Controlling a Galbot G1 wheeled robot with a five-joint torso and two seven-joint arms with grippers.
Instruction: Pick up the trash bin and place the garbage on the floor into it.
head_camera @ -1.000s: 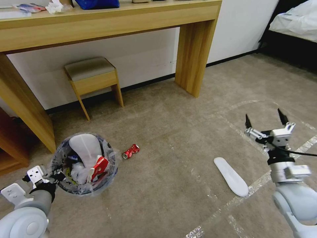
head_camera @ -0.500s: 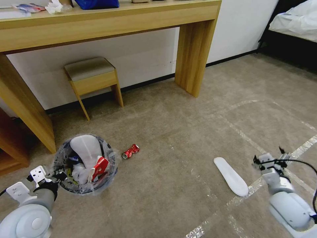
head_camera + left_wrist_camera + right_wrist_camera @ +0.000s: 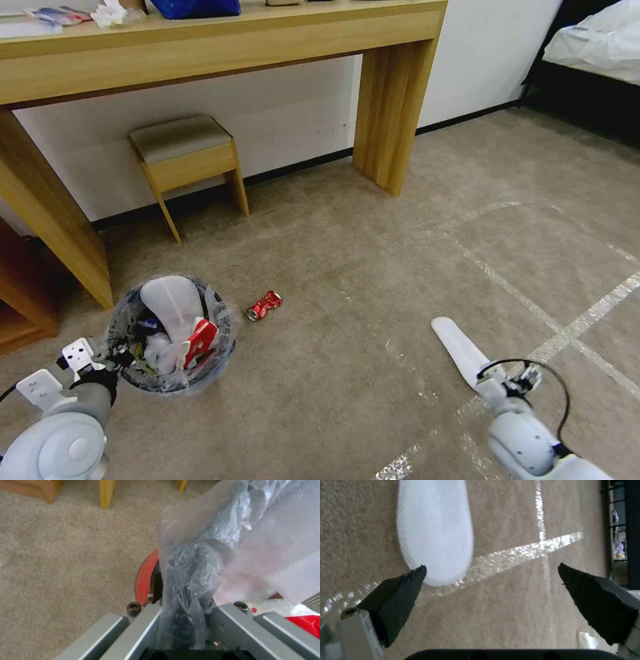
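Observation:
The trash bin (image 3: pixel 133 319), lined with a crinkled clear bag, stands at the lower left on the carpet floor (image 3: pixel 347 280). It holds a white insole (image 3: pixel 170 300), a red-white cup (image 3: pixel 200 340) and crumpled scraps. My left gripper (image 3: pixel 181 620) is shut on the bin's red rim (image 3: pixel 145 580) and the bag. A crushed red can (image 3: pixel 264 305) lies just right of the bin. A second white insole (image 3: pixel 457 340) lies on the floor at the right. My right gripper (image 3: pixel 490 570) hangs open, pointing down, just above that insole's (image 3: pixel 435 530) rounded near end.
A wooden desk (image 3: pixel 220 47) spans the back, with its leg (image 3: pixel 393 113) in the middle. A small stool (image 3: pixel 187 160) sits under it. A bed (image 3: pixel 593 47) is at the far right. Shiny tape lines (image 3: pixel 567 327) cross the carpet.
My right arm has swung down from a raised pose, toward me and leftward, and now hovers over the near end of the floor insole. The bin and left gripper have barely moved.

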